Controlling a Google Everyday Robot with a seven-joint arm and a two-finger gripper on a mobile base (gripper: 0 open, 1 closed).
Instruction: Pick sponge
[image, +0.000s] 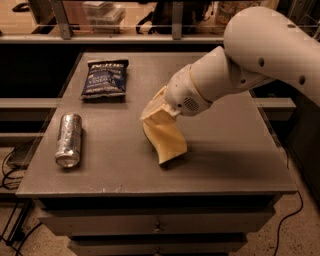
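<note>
The sponge (168, 142), a pale yellow soft block with wavy sides, hangs tilted from my gripper (156, 115) near the middle of the grey table (235, 160). The cream-yellow fingers are shut on the sponge's upper end. Its lower corner is at or just above the table top, with a shadow close beneath it. My white arm reaches in from the upper right.
A silver can (68, 139) lies on its side at the table's left. A dark blue snack bag (105, 77) lies at the back left. Drawers sit under the table's front edge. A shelf with clutter runs behind the table.
</note>
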